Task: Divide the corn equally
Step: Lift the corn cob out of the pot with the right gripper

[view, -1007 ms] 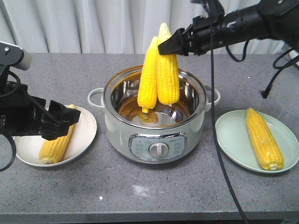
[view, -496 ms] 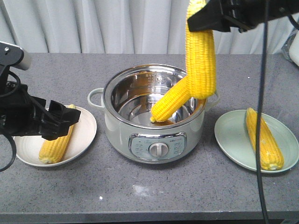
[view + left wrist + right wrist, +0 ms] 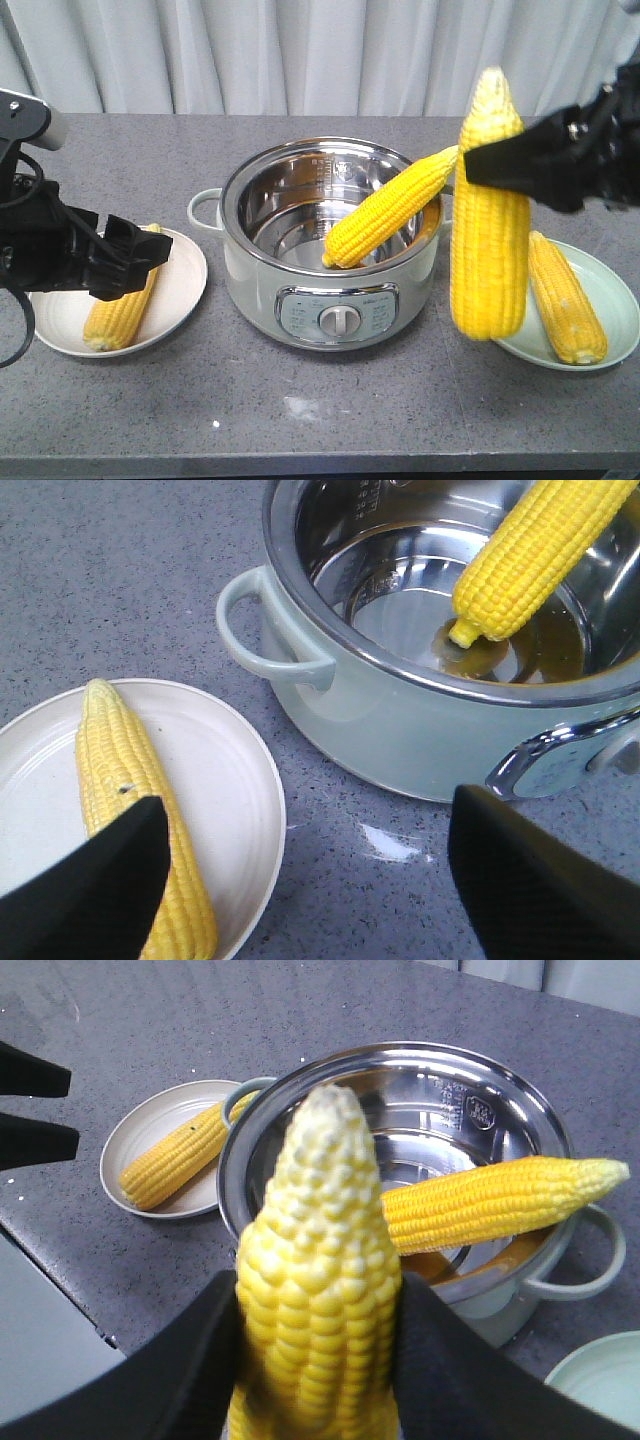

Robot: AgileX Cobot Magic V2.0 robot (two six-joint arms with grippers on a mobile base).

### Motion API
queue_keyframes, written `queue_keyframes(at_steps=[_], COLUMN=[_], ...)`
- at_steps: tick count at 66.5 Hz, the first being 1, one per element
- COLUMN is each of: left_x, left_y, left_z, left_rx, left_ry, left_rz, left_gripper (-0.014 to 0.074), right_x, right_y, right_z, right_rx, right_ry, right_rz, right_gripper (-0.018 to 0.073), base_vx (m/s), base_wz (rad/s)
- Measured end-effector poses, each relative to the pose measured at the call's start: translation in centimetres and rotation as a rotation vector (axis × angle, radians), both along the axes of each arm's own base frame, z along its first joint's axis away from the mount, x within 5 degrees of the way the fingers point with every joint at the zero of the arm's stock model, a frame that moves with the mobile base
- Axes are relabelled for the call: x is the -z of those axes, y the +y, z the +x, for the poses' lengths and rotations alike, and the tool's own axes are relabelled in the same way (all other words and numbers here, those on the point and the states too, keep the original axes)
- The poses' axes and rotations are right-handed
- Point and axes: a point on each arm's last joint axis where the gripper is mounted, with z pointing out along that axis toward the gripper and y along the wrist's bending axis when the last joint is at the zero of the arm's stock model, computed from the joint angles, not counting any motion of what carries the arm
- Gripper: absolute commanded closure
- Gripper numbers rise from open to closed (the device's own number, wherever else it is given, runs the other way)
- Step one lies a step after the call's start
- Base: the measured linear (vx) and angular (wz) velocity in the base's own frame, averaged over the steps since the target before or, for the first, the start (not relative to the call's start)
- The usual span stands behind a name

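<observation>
R tool (image 3: 490, 163) gripped the upright cob (image 3: 490, 270) near its top, at the green plate's (image 3: 612, 300) edge beside its one cob (image 3: 566, 297), and needed tipping flat alongside before any release; L tool (image 3: 125, 258) gaped wide, empty.

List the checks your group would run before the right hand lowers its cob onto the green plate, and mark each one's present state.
1. Grip: the right hand is shut on the held cob, which hangs upright: ok.
2. Aim: its lower end is at the left edge of the green plate, not centred: not ok.
3. Room beside the resting cob: partly hidden: cannot tell.
4. Fair share: the white plate has a single cob; the pot cob leans in the pot: ok.
5. Clearance: the left hand is open over the white plate, far from the green one: ok.
</observation>
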Motion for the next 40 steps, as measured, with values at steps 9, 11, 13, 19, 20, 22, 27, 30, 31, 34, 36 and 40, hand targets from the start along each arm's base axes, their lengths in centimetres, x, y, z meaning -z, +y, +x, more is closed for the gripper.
queue_keyframes(at_steps=[9,11,13,19,20,22,27,30,31,34,36,40], left_x=[0.0,0.0,0.0,0.0,0.0,0.0,0.0,0.0,0.0,0.0,0.0,0.0], left_y=[0.0,0.0,0.0,0.0,0.0,0.0,0.0,0.0,0.0,0.0,0.0,0.0], left_z=[0.0,0.0,0.0,0.0,0.0,0.0,0.0,0.0,0.0,0.0,0.0,0.0], left_rx=[0.0,0.0,0.0,0.0,0.0,0.0,0.0,0.0,0.0,0.0,0.0,0.0], left_ry=[0.0,0.0,0.0,0.0,0.0,0.0,0.0,0.0,0.0,0.0,0.0,0.0], left_rz=[0.0,0.0,0.0,-0.001,-0.001,-0.001,-0.001,-0.001,-0.001,-0.001,-0.001,-0.001], left_gripper=[0.0038,0.0038,0.0038,0.0038,0.0038,0.0038,0.0038,0.0038,0.0038,0.0038,0.0038,0.0038], right_x=[0.9,1.2,1.4,2.0,2.0,2.2,2.1,1.9,1.8,1.6,1.5,1.4], right_y=[-0.4,-0.4,-0.5,-0.7,-0.8,-0.8,-1.0,-1.0,-1.0,-1.1,-1.1,-1.2], right_z=[-2.1,-2.6,-3.0,-4.0,-4.2,-4.6,-5.2,-5.6,-5.7,-6.1,-6.3,-6.5], right_rx=[0.009,0.012,0.014,0.023,0.025,0.025,0.027,0.027,0.028,0.028,0.028,0.028], right_ry=[-0.006,-0.008,-0.01,-0.021,-0.024,-0.03,-0.053,-0.067,-0.074,-0.087,-0.093,-0.103], right_rz=[0.003,0.004,0.004,0.007,0.008,0.008,0.007,0.01,0.011,0.013,0.014,0.016], right_gripper=[0.0315,0.0315,0.0315,0.0315,0.0315,0.0315,0.0315,0.0315,0.0315,0.0315,0.0315,0.0315], base_vx=[0.0,0.0,0.0,0.0,0.0,0.0,0.0,0.0,0.0,0.0,0.0,0.0], base_wz=[0.0,0.0,0.0,0.0,0.0,0.0,0.0,0.0,0.0,0.0,0.0,0.0])
